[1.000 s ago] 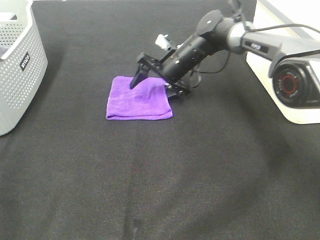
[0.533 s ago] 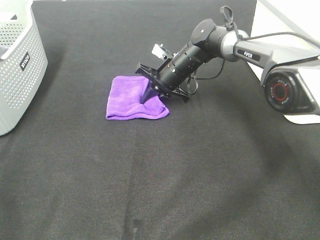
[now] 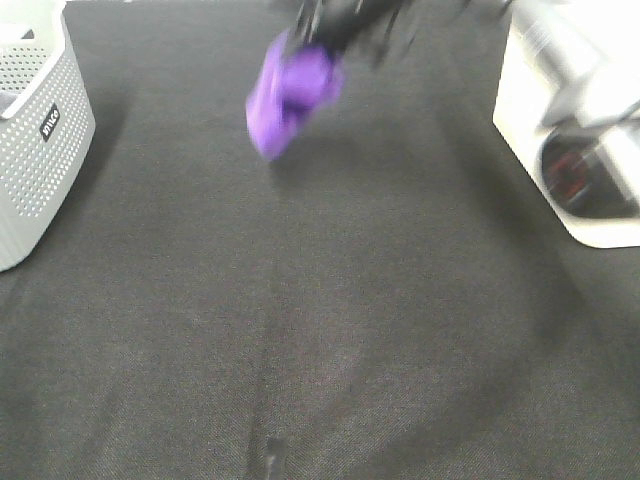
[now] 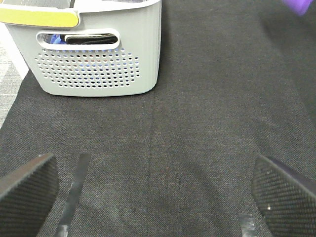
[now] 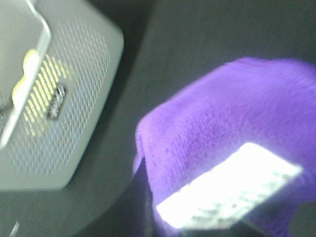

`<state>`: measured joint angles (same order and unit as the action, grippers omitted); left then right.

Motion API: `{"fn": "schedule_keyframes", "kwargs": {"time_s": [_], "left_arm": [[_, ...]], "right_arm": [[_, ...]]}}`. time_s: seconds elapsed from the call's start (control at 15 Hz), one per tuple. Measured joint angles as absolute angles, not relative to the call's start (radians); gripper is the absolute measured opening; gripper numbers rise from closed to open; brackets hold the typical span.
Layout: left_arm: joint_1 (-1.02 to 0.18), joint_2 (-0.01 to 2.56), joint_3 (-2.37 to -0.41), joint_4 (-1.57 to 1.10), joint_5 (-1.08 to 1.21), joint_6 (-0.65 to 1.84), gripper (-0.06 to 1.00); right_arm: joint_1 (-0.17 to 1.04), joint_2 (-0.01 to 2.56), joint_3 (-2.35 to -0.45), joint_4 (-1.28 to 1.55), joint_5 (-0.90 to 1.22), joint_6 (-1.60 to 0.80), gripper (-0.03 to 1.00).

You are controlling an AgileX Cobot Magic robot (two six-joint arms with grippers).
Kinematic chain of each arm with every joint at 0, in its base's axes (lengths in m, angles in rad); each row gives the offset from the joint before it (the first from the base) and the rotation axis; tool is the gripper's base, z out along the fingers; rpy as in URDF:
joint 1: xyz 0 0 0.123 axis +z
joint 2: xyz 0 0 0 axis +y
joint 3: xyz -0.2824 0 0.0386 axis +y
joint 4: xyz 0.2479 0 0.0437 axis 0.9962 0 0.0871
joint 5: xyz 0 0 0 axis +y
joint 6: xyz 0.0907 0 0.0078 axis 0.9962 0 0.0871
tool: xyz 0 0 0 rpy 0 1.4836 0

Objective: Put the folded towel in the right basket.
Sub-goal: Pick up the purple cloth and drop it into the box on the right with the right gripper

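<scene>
The purple folded towel (image 3: 290, 88) hangs in the air above the black table's far side, blurred by motion. My right gripper (image 3: 338, 22) is shut on its upper part at the top edge of the high view. In the right wrist view the towel (image 5: 222, 118) fills the lower right of the picture and a pale finger (image 5: 227, 190) presses on it. My left gripper (image 4: 158, 192) is open and empty, low over the mat near the grey basket (image 4: 98, 54). A right basket can be made out at the right edge of the table.
The grey perforated basket (image 3: 40, 130) stands at the left edge of the table and also shows in the right wrist view (image 5: 54, 113). The white right basket stands at the right edge. Black cloth (image 3: 330, 330) covers the table.
My right gripper closed on the towel where it lay on the table, then lifted it quickly up and toward the far side. The towel now hangs off the table.
</scene>
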<state>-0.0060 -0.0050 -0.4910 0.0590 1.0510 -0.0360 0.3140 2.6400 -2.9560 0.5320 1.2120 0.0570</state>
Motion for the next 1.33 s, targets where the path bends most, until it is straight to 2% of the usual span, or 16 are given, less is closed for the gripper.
{"fn": "schedule_keyframes", "kwargs": {"time_s": [0.2,0.27,0.47,0.8,1.13,1.2,1.27,1.33], "left_arm": [[-0.006,-0.005,-0.491,0.059,1.051,-0.036,0.99],[-0.006,-0.005,-0.491,0.059,1.051,-0.036,0.99],[-0.006,-0.005,-0.491,0.059,1.051,-0.036,0.99],[-0.006,-0.005,-0.491,0.059,1.051,-0.036,0.99],[-0.006,-0.005,-0.491,0.059,1.051,-0.036,0.99],[-0.006,-0.005,-0.491,0.059,1.051,-0.036,0.99],[-0.006,-0.005,-0.491,0.059,1.051,-0.036,0.99],[-0.006,-0.005,-0.491,0.059,1.051,-0.036,0.99]], "right_arm": [[0.193,2.479,-2.956,0.423,1.213,0.046,0.04],[0.193,2.479,-2.956,0.423,1.213,0.046,0.04],[0.033,2.35,-2.949,0.299,1.212,-0.081,0.04],[-0.187,2.336,-2.835,0.26,1.22,-0.184,0.04],[-0.202,2.338,-2.677,0.132,1.224,-0.288,0.06],[-0.202,2.338,-2.646,0.121,1.224,-0.277,0.12],[-0.202,2.338,-2.633,0.111,1.225,-0.252,0.43],[-0.202,2.338,-2.626,0.098,1.225,-0.227,0.69]]}}
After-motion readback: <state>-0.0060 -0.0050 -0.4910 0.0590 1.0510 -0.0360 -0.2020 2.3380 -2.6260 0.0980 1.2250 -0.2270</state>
